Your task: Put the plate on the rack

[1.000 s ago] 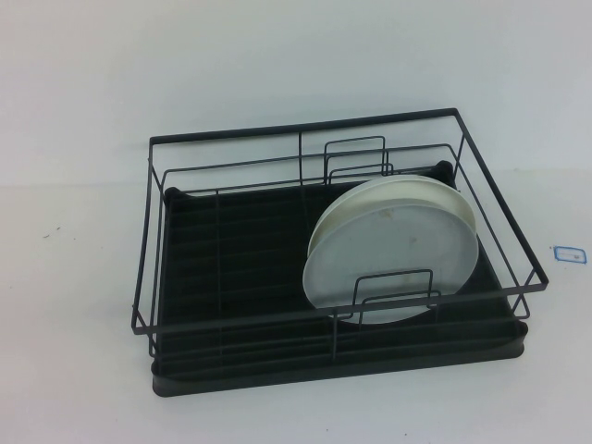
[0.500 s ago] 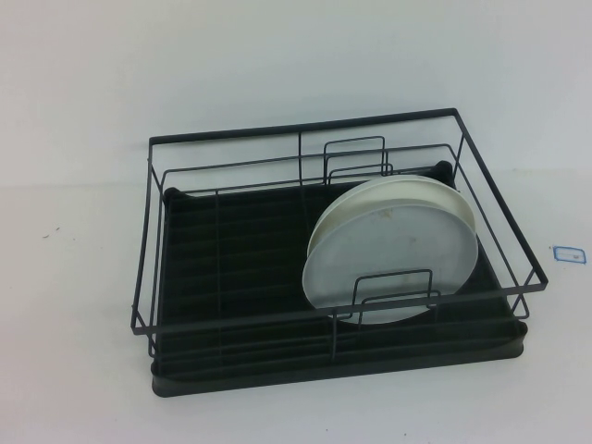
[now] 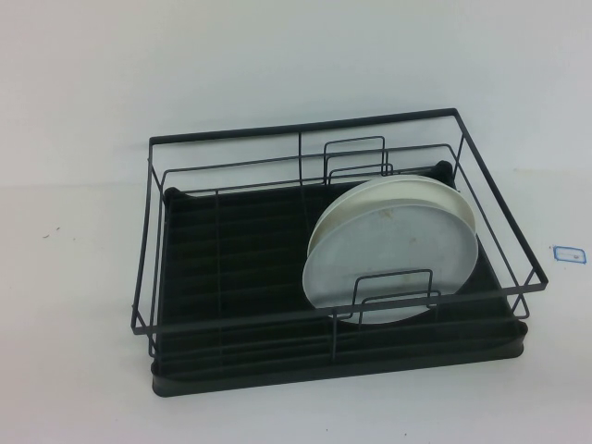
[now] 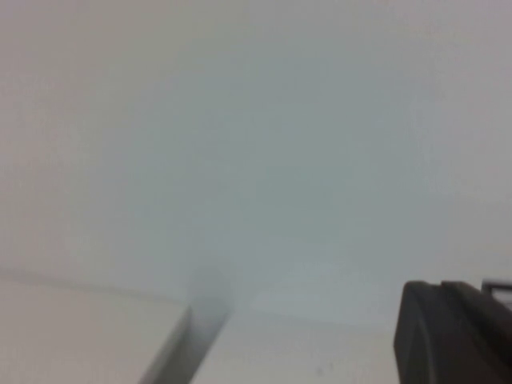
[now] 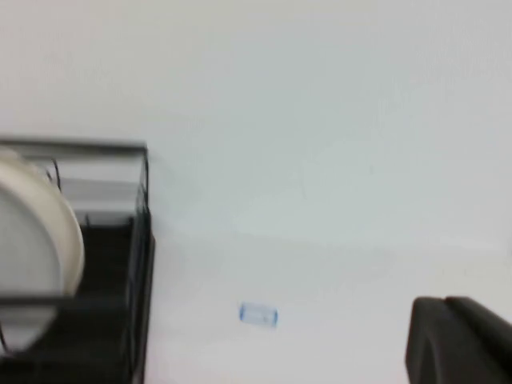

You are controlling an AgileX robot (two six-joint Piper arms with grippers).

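The black wire rack (image 3: pixel 231 148) stands mid-table in the high view. The pale grey-white plate (image 3: pixel 384 254) stands on edge in the rack's right half, leaning back against a creamier white plate (image 3: pixel 407 188) behind it. Neither gripper shows in the high view. My left gripper (image 4: pixel 456 332) appears only in the left wrist view, shut and empty, facing the blank wall. My right gripper (image 5: pixel 460 340) appears only in the right wrist view, shut and empty, well off to the right of the rack's end (image 5: pixel 140 240), where a plate's edge (image 5: pixel 68 240) shows.
A small blue-edged label (image 3: pixel 567 252) lies on the white table to the right of the rack; it also shows in the right wrist view (image 5: pixel 258 314). The rack's left half holds no dishes. White table surrounds the rack.
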